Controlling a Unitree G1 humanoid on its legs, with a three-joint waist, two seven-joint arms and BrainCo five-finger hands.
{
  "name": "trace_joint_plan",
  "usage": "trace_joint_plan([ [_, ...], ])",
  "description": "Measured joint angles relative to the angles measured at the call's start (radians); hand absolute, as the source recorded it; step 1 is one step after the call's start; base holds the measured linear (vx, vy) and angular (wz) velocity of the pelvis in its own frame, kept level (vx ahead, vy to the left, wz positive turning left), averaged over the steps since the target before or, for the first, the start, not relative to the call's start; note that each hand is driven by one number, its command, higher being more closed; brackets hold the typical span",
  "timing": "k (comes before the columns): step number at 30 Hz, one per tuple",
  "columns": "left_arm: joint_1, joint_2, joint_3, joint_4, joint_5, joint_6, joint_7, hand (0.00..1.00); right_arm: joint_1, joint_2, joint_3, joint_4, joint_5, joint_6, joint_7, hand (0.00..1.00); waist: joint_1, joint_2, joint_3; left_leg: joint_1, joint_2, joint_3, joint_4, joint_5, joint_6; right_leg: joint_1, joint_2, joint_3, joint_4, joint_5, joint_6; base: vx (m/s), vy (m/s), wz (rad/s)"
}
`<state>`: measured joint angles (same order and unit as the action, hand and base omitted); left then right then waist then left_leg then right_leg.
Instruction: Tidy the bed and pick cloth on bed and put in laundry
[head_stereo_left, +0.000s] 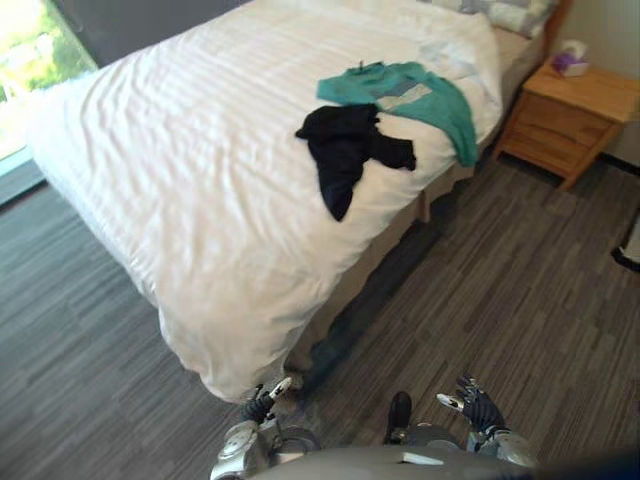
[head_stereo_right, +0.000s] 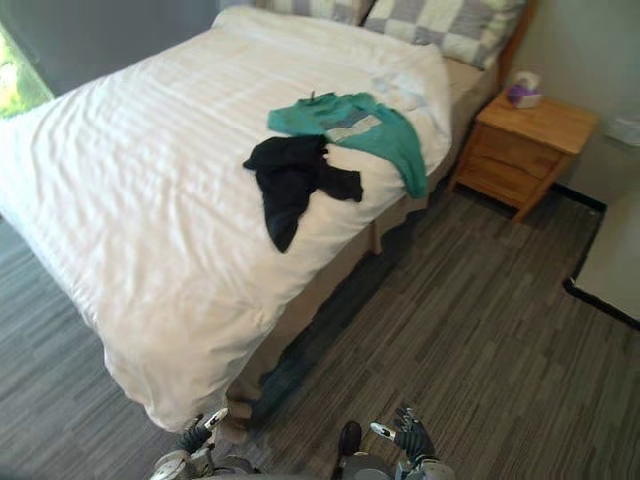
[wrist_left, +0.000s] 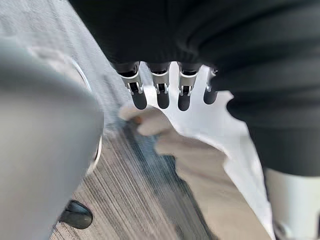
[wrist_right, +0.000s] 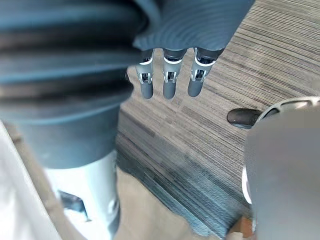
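Lying crumpled on the bed (head_stereo_left: 180, 200), near its aisle-side edge, a black cloth (head_stereo_left: 345, 150) is trailing one limb toward the foot. It is overlapping the hem of a teal garment (head_stereo_left: 415, 95), which is spreading toward the pillows (head_stereo_right: 450, 25) with a sleeve drooping over the mattress side. Both are looking dropped rather than folded, and that is probably why they are bunching and crossing each other. Being close to that edge, they are likely reachable from the floor strip (head_stereo_left: 480, 280) between the bed and the wooden nightstand (head_stereo_left: 570, 115).

The white duvet (head_stereo_left: 230, 300) is draping over the near corner almost to the floor, and it is rumpling a little up by the pillows, so some smoothing is probably waiting there.

The left hand (head_stereo_left: 262, 400) is hanging low beside the bed's corner, its fingers (wrist_left: 161, 95) straight and relaxed, gripping nothing; the right hand (head_stereo_left: 478, 405) is hanging over bare floor, its fingers (wrist_right: 168, 84) likewise loose and empty. Both are well apart from the clothes, so stepping along the aisle seems needed before any reach.

As for writing, the teal garment is showing a pale grey panel across its front, but any print there is too small to tell; a small pale box (head_stereo_left: 571, 58) with purple on the nightstand is offering nothing readable either.
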<state>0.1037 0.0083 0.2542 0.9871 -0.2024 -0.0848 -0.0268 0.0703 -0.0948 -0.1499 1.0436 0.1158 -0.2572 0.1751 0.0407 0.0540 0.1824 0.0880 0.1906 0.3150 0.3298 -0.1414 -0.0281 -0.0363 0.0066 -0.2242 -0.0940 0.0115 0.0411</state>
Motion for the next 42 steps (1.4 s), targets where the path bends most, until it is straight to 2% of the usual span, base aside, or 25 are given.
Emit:
trace_joint_plan([
  [1,0.001,-0.018,0.01,0.012,-0.001,-0.013,-0.018,0.0,-0.002,-0.003,-0.002,-0.008,0.001,0.0,-0.002,0.0,0.016,0.02,-0.005,-0.009,0.016,-0.064,0.022,-0.029,-0.008,-0.08,-0.013,-0.047,0.221,-0.065,-0.113,-0.01,-0.015,-1.38],
  [2,0.002,-0.01,0.024,0.008,-0.009,-0.016,-0.023,0.0,0.003,0.003,0.004,-0.011,0.005,-0.002,-0.002,0.0,0.008,-0.011,0.001,-0.017,-0.006,-0.083,0.057,-0.037,-0.015,-0.082,-0.044,-0.051,0.247,-0.078,-0.093,0.03,-0.005,-1.0],
  [4,-0.003,-0.006,0.017,0.018,-0.006,-0.013,-0.055,0.0,0.019,0.012,0.003,0.014,0.039,0.0,-0.009,0.0,0.006,-0.009,-0.014,-0.018,0.003,-0.138,0.093,-0.055,-0.008,-0.055,-0.019,-0.038,0.184,-0.056,-0.069,-0.02,0.009,-0.66],
  [5,-0.003,-0.007,0.008,0.032,0.005,-0.01,-0.074,0.0,0.039,0.01,0.002,0.011,0.062,-0.007,-0.013,0.0,-0.004,-0.006,-0.04,-0.018,0.003,-0.135,0.082,-0.066,-0.022,-0.057,-0.015,-0.04,0.149,-0.02,-0.062,-0.02,0.083,-0.67],
  [7,-0.007,-0.006,-0.036,0.052,0.043,-0.009,-0.101,0.0,0.054,0.014,-0.022,-0.009,0.107,-0.025,-0.023,0.0,-0.032,0.008,-0.053,0.021,-0.005,-0.133,-0.018,-0.086,-0.034,-0.057,-0.008,-0.043,0.127,0.01,-0.05,0.0,0.149,-0.43],
  [8,-0.018,-0.002,-0.068,0.064,0.071,-0.009,-0.115,0.0,0.06,0.015,-0.049,-0.019,0.124,-0.037,-0.027,0.0,-0.057,0.016,-0.059,0.059,-0.017,-0.134,-0.109,-0.09,-0.039,-0.059,-0.008,-0.045,0.116,0.027,-0.043,-0.05,0.203,0.1],
  [9,-0.038,-0.003,-0.099,0.07,0.074,-0.01,-0.126,0.0,0.071,0.017,-0.073,-0.025,0.13,-0.049,-0.034,0.0,-0.071,0.016,-0.059,0.09,-0.025,-0.134,-0.183,-0.094,-0.043,-0.064,-0.008,-0.042,0.113,0.052,-0.042,-0.07,0.214,0.16],
  [11,-0.054,-0.006,-0.112,0.076,0.07,-0.011,-0.129,0.0,0.076,0.017,-0.085,-0.016,0.129,-0.05,-0.054,0.0,-0.073,0.013,-0.056,0.113,-0.036,-0.132,-0.234,-0.123,-0.06,-0.082,-0.012,-0.033,0.132,0.068,-0.041,-0.1,0.205,-0.08],
  [12,-0.054,0.01,-0.118,0.073,0.064,-0.014,-0.128,0.0,0.086,0.022,-0.101,-0.008,0.13,-0.053,-0.066,0.0,-0.068,-0.012,-0.043,0.12,-0.053,-0.115,-0.225,-0.129,-0.051,-0.082,-0.025,-0.031,0.147,0.07,-0.037,-0.12,0.169,-0.26],
  [13,-0.052,0.011,-0.116,0.074,0.057,-0.014,-0.127,0.0,0.094,0.029,-0.107,-0.004,0.13,-0.053,-0.071,0.0,-0.065,-0.014,-0.04,0.122,-0.055,-0.099,-0.217,-0.134,-0.046,-0.083,-0.032,-0.032,0.154,0.066,-0.041,-0.13,0.119,-0.42],
  [14,-0.044,0.02,-0.115,0.071,0.047,-0.011,-0.125,0.0,0.111,0.042,-0.124,-0.008,0.131,-0.053,-0.078,0.0,-0.059,-0.022,-0.05,0.124,-0.058,-0.067,-0.214,-0.133,-0.036,-0.105,-0.055,-0.055,0.196,0.03,-0.04,-0.09,0.091,-0.62],
  [16,-0.019,0.019,-0.103,0.06,0.02,-0.006,-0.124,0.0,0.121,0.039,-0.131,-0.008,0.134,-0.046,-0.082,0.0,-0.054,-0.016,-0.053,0.133,-0.057,-0.016,-0.215,-0.131,-0.032,-0.173,-0.115,-0.099,0.412,-0.035,-0.062,-0.04,0.079,-0.63],
  [17,-0.012,0.018,-0.096,0.059,0.016,-0.005,-0.12,0.0,0.135,0.04,-0.138,-0.005,0.134,-0.034,-0.083,0.0,-0.058,-0.015,-0.053,0.149,-0.057,-0.004,-0.22,-0.131,-0.032,-0.179,-0.141,-0.1,0.556,-0.082,-0.063,0.03,0.059,-0.34],
  [18,-0.006,0.019,-0.096,0.059,0.016,-0.004,-0.119,0.0,0.145,0.042,-0.138,-0.005,0.134,-0.025,-0.083,0.0,-0.062,-0.016,-0.054,0.163,-0.057,0.005,-0.223,-0.131,-0.032,-0.16,-0.151,-0.094,0.602,-0.119,-0.058,0.07,0.036,-0.35],
  [20,-0.002,0.02,-0.093,0.06,0.014,0.001,-0.118,0.0,0.154,0.048,-0.146,-0.005,0.135,-0.011,-0.077,0.0,-0.063,-0.027,-0.058,0.174,-0.069,0.021,-0.224,-0.128,-0.037,-0.123,-0.133,-0.088,0.536,-0.158,-0.044,0.07,-0.009,-0.47],
  [21,-0.007,0.018,-0.092,0.061,-0.009,0.009,-0.116,0.0,0.158,0.047,-0.16,-0.005,0.134,0.003,-0.069,0.0,-0.057,-0.017,-0.063,0.172,-0.066,0.031,-0.222,-0.125,-0.041,-0.081,-0.101,-0.083,0.426,-0.154,-0.042,0.05,-0.021,-0.65],
  [22,-0.008,0.005,-0.091,0.061,-0.023,0.013,-0.109,0.0,0.155,0.04,-0.17,-0.003,0.135,0.015,-0.069,0.0,-0.052,0.007,-0.066,0.172,-0.051,0.036,-0.221,-0.114,-0.039,-0.056,-0.068,-0.066,0.348,-0.109,-0.043,0.06,-0.039,-0.73],
  [24,-0.002,-0.006,-0.087,0.061,-0.044,0.017,-0.089,0.0,0.151,0.036,-0.185,0.009,0.131,0.05,-0.071,0.0,-0.047,0.01,-0.074,0.17,-0.051,0.035,-0.222,-0.067,-0.036,0.015,-0.03,-0.034,0.164,-0.013,-0.049,0.05,-0.054,-0.57],
  [25,0.0,-0.007,-0.07,0.061,-0.063,0.023,-0.079,0.0,0.149,0.036,-0.184,0.013,0.124,0.062,-0.072,0.0,-0.047,0.003,-0.077,0.172,-0.052,0.037,-0.222,-0.056,-0.038,0.052,-0.016,-0.023,0.077,0.031,-0.05,0.03,-0.057,-0.38],
  [27,0.0,-0.009,-0.044,0.061,-0.064,0.032,-0.075,0.0,0.15,0.037,-0.182,0.013,0.121,0.074,-0.074,0.0,-0.047,-0.003,-0.086,0.175,-0.053,0.04,-0.222,-0.055,-0.039,0.086,-0.003,-0.007,-0.005,0.071,-0.054,0.02,-0.03,-0.2],
  [28,-0.007,-0.018,-0.01,0.097,-0.061,0.058,-0.04,0.0,0.111,0.009,-0.133,0.035,0.081,0.091,-0.111,0.0,-0.046,0.007,-0.095,0.174,-0.047,0.003,-0.225,-0.101,-0.05,0.064,-0.009,-0.038,-0.011,0.077,-0.048,0.0,-0.003,-0.05],
  [37,-0.005,-0.016,0.002,0.095,-0.046,0.074,-0.03,0.0,0.111,0.008,-0.136,0.034,0.082,0.11,-0.104,0.0,-0.045,0.004,-0.093,0.174,-0.046,0.007,-0.224,-0.101,-0.05,0.063,-0.009,-0.038,-0.011,0.077,-0.048,0.0,0.0,0.0],
  [40,0.005,-0.024,0.074,0.083,-0.038,0.081,-0.009,0.0,0.111,0.001,-0.135,0.034,0.085,0.128,-0.083,0.0,-0.037,0.008,-0.093,0.153,-0.029,0.039,-0.177,-0.102,-0.061,0.062,-0.002,-0.043,-0.005,0.062,-0.058,0.0,-0.02,-0.15],
  [41,0.022,-0.027,0.111,0.067,-0.015,0.081,-0.003,0.0,0.103,-0.006,-0.131,0.034,0.086,0.132,-0.065,0.0,-0.023,0.01,-0.086,0.102,0.007,0.06,-0.064,-0.12,-0.09,0.032,-0.009,-0.071,0.107,0.017,-0.092,0.04,-0.075,-0.36],
  [42,0.033,-0.004,0.16,0.027,0.001,0.078,0.002,0.0,0.102,0.007,-0.109,0.033,0.088,0.132,-0.05,0.0,-0.016,-0.034,-0.056,0.03,0.028,0.059,0.149,-0.115,-0.089,-0.012,-0.042,-0.082,0.245,-0.078,-0.084,0.02,-0.103,-0.32],
])
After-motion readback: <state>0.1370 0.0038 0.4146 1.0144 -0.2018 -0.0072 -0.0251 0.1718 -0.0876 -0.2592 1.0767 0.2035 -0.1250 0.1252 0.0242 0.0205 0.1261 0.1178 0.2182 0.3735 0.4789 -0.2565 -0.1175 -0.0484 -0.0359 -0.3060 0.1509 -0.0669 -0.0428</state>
